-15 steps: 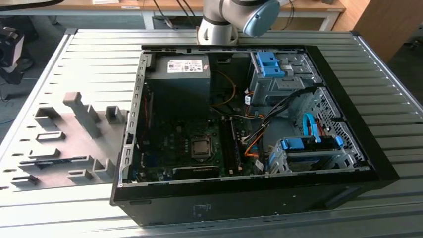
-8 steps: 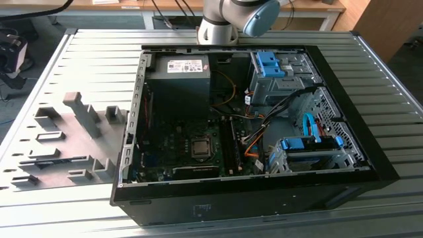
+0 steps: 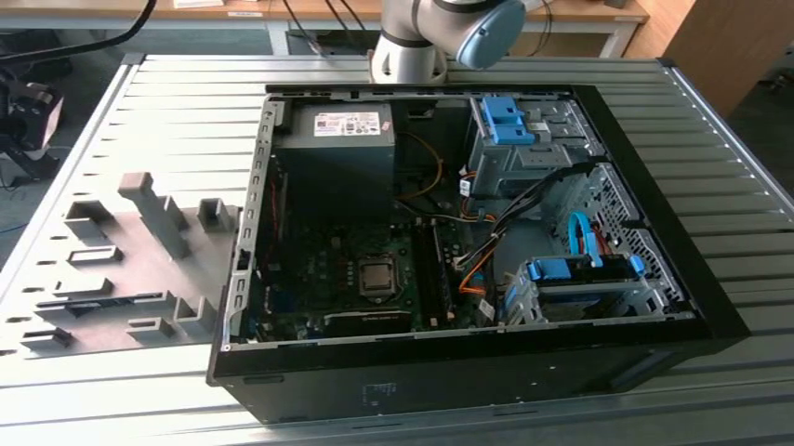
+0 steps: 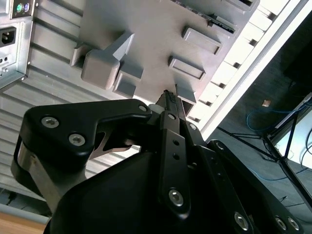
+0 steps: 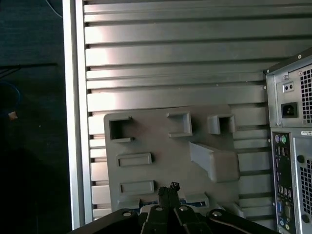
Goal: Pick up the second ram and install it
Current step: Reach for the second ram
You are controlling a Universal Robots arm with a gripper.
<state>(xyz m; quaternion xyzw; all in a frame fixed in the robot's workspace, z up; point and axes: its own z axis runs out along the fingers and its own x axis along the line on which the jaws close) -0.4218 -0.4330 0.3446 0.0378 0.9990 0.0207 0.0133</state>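
The second ram is a dark narrow strip lying in a slot of the grey fixture plate, on the exterior view's left beside the open computer case. In the second wrist view the ram lies at the plate's far edge. My gripper hangs well above the fixture plate, shut, with nothing between its fingers. In the first wrist view the gripper lines up over a bluish strip in the plate's slot. The memory slots sit beside the processor socket.
The case lies on its side on a ribbed metal table, with a power supply, blue-tabbed drive cages and loose cables inside. A tall grey block stands on the fixture plate. The arm's base stands behind the case.
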